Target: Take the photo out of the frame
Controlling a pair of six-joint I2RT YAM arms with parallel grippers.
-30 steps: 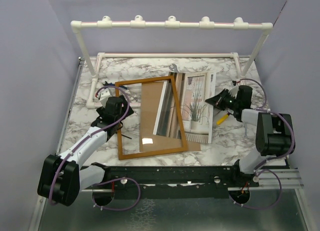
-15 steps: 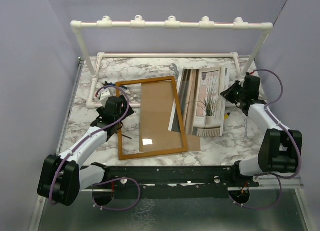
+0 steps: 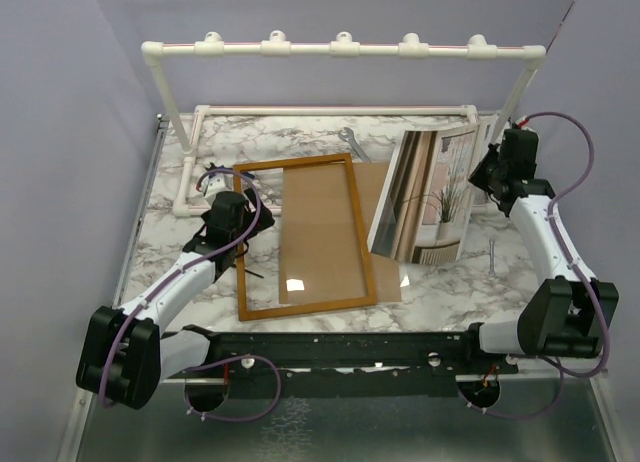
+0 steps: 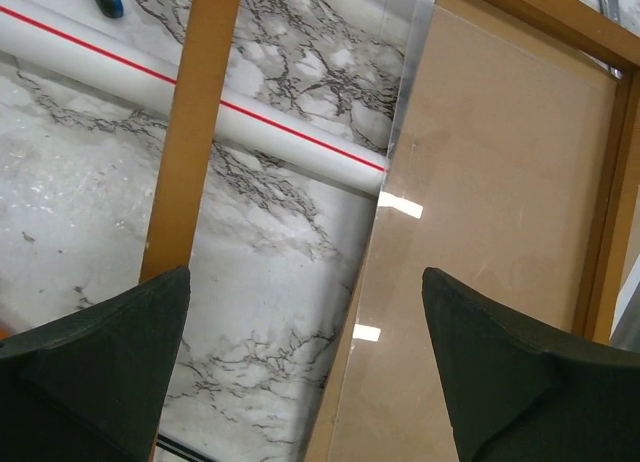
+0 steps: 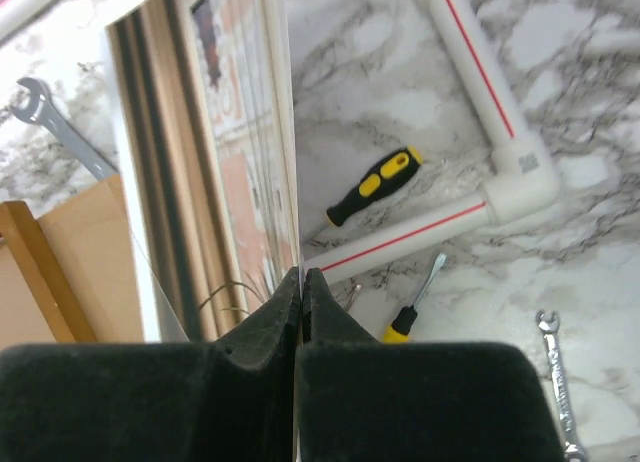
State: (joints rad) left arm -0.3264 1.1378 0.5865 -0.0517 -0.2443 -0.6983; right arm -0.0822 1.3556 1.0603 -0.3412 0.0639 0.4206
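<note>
The right gripper (image 3: pixel 492 172) has swung the photo (image 3: pixel 425 197) up and off to the right. A second ago it lay across the right rail of the frame (image 3: pixel 241 252); now it hangs tilted just right of it, clear. The gripper is pinched tight on the print's far-right edge. To my eye the photo is out, and only setting it down remains. The frame holds just its glass (image 3: pixel 295 282), with the backing board (image 3: pixel 315 217) beneath, poking out on the right. The left gripper (image 3: pixel 228 220) hovers spread wide over the left rail.
</note>
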